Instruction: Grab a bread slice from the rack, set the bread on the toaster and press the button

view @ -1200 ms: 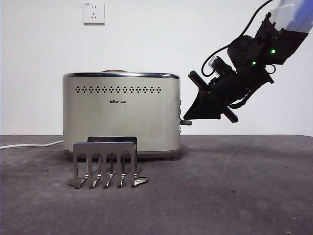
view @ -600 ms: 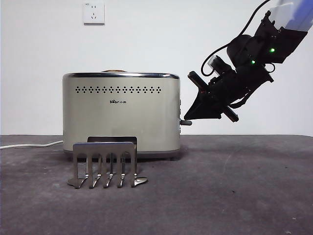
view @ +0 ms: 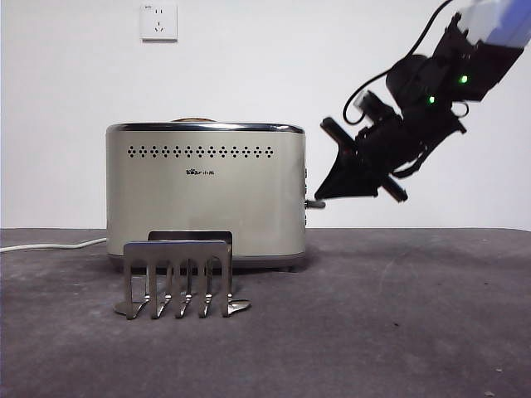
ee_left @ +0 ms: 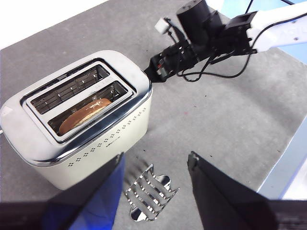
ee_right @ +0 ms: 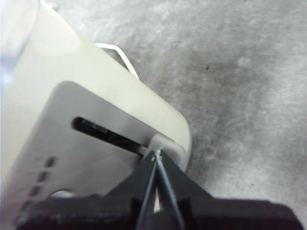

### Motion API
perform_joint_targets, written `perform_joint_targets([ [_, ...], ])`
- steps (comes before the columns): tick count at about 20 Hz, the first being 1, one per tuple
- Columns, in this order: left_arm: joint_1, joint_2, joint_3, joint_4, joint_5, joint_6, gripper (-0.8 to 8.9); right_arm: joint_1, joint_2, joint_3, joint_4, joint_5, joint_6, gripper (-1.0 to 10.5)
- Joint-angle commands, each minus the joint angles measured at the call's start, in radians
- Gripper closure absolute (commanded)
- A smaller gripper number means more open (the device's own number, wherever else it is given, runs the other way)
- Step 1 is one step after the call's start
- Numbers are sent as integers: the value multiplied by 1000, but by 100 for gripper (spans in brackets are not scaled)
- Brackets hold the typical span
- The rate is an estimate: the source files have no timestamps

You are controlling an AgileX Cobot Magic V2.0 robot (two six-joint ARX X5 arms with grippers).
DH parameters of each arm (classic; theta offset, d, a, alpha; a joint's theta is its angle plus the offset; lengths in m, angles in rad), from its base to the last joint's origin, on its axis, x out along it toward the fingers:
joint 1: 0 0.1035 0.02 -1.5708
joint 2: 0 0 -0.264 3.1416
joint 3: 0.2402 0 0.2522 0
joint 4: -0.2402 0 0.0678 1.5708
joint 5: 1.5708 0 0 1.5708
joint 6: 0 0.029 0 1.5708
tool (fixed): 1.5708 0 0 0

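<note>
The slice of bread (ee_left: 85, 115) sat low in the toaster (view: 206, 192), its crust barely topping the chrome rim in the front view. The button (view: 314, 204) stood near the bottom of its slot, with the right gripper (ee_right: 156, 155), jaws pressed together, at it. Over the last second the arm had lifted slightly, suggesting the press was done. The left wrist view showed the bread seated most clearly; the left gripper (ee_left: 156, 165) hung spread above the bare rack (view: 178, 278).

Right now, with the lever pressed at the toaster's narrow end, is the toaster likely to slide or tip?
Probably neither. The toaster is wide, boxy and sits flat on the table, so tipping seems unlikely. The right gripper, jaws closed, bears on the button low down, probably pressing downward, which should hardly shove it. The dark surface looks matte, so probably grippy.
</note>
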Motion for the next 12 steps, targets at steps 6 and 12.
perform_joint_targets([
  [6, -2, -1, -5, 0, -3, 1, 589, -14, -335, -9, -199, 5, -53, 959],
  [12, -2, -1, -5, -31, -3, 1, 593, 7, -666, -9, -769, 3, -279, 959],
])
